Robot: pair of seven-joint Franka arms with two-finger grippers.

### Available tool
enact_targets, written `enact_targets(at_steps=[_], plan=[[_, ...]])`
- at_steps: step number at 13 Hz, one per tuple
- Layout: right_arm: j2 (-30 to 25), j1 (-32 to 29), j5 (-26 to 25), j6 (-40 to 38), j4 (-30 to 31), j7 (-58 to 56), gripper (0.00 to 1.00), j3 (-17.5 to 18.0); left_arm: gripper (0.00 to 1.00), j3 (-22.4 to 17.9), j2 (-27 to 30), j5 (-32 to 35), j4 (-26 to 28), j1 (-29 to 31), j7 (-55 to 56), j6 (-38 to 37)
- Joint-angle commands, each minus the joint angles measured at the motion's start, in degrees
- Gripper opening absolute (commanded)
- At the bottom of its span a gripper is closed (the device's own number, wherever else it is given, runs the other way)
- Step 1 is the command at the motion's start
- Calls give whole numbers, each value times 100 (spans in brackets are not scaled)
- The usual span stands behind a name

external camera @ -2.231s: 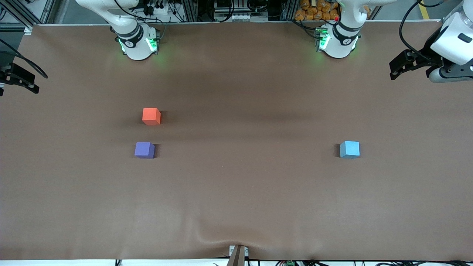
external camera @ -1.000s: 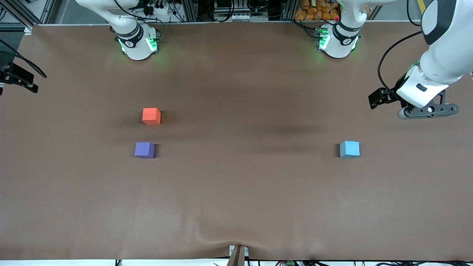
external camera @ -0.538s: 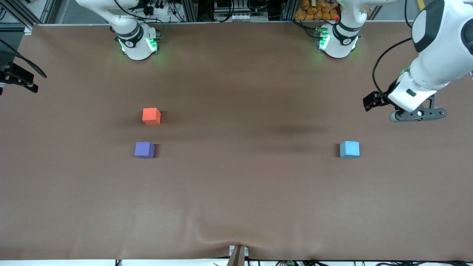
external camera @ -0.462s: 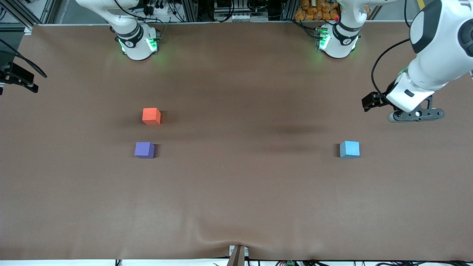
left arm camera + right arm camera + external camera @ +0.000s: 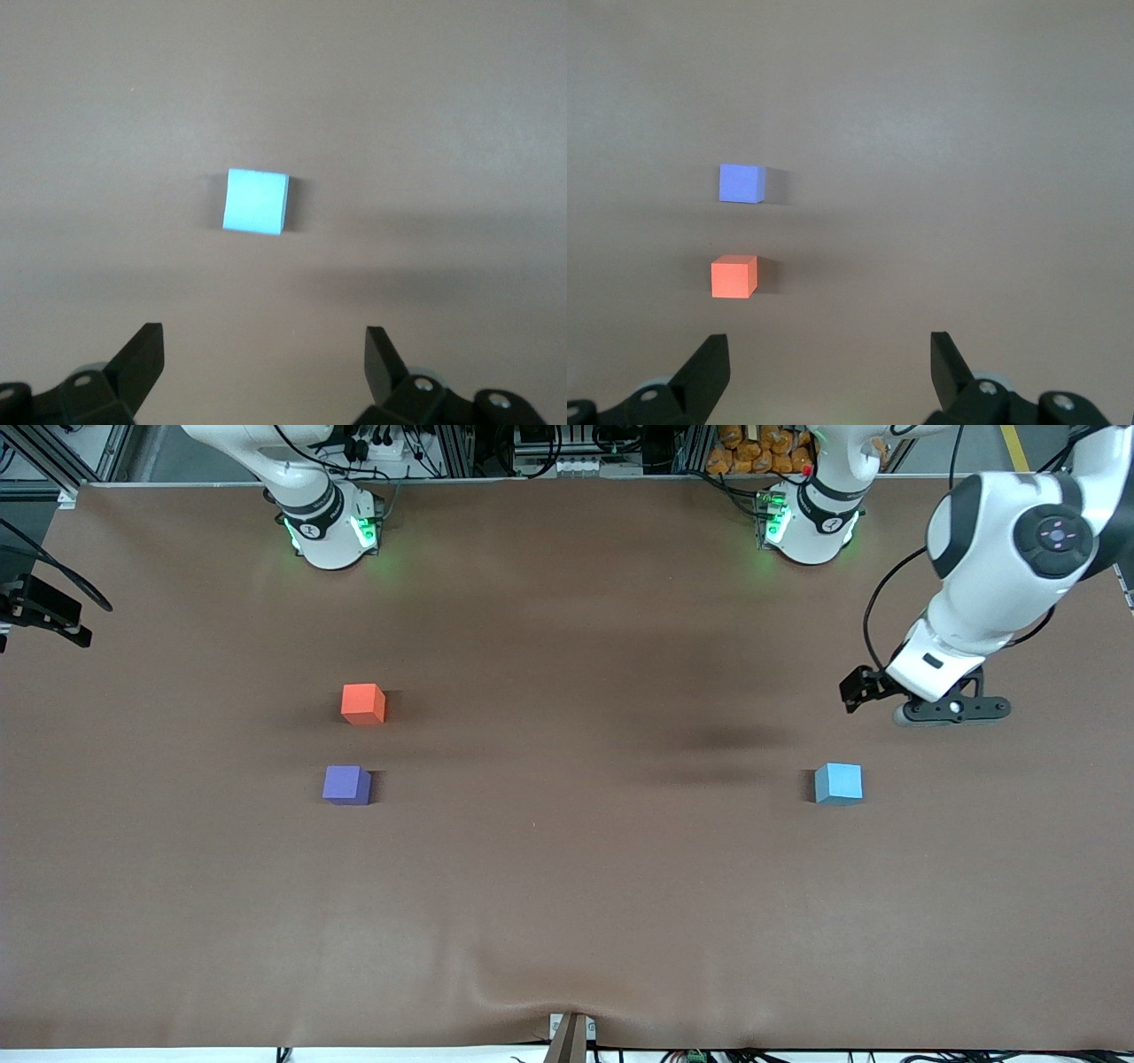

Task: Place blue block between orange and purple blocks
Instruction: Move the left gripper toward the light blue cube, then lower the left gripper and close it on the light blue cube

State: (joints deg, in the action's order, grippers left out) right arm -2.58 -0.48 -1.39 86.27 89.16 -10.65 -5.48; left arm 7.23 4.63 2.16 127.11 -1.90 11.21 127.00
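Three cubes lie on the brown table point(image 5: 567, 886), one of each colour, and two arms work over it. There is no box, tray or bowl among them; every cube sits straight on the bare cloth.

The blue block point(image 5: 838, 783) rests alone toward the left arm's end of the table, about midway between the edge where the bases stand and the edge nearest the front camera. The orange block point(image 5: 363, 703) and the purple block point(image 5: 346, 785) sit near each other toward the right arm's end, with a bare gap between them; the purple one is the nearer to the front camera.

The left gripper point(image 5: 264, 365) hangs in the air over the table close to the blue block, off toward the base edge and the table's end. Its jaws are spread wide with nothing between them, and the blue block point(image 5: 255, 202) lies ahead of the tips, not yet between them.

The right arm waits, its gripper point(image 5: 829, 367) held high with jaws wide and empty, looking down on the orange block point(image 5: 733, 276) and purple block point(image 5: 741, 183).
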Motion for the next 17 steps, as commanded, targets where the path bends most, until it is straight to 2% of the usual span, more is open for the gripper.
enact_targets(at_steps=[1, 4, 5, 9, 14, 17], plan=[[-120, 13, -1, -23, 57, 80, 100, 11, 100, 16, -294, -23, 296, 41, 118, 614], [-120, -13, 8, -23, 57, 80, 100, 11, 100, -11, -926, -5, 279, 59, 118, 974], [-120, -4, 8, -23, 66, 80, 100, 11, 100, -28, -1190, 38, 287, 250, 83, 1445], [-120, 4, -1, -14, 57, 80, 100, 11, 100, -11, -2096, 65, -291, 428, 48, 1713], [-120, 4, -1, -23, 57, 80, 100, 11, 100, -20, -2668, 83, -723, 428, -48, 1723], [-120, -4, -1, -32, 57, 71, 100, 11, 100, -20, -2818, 83, -767, 428, -66, 1723]])
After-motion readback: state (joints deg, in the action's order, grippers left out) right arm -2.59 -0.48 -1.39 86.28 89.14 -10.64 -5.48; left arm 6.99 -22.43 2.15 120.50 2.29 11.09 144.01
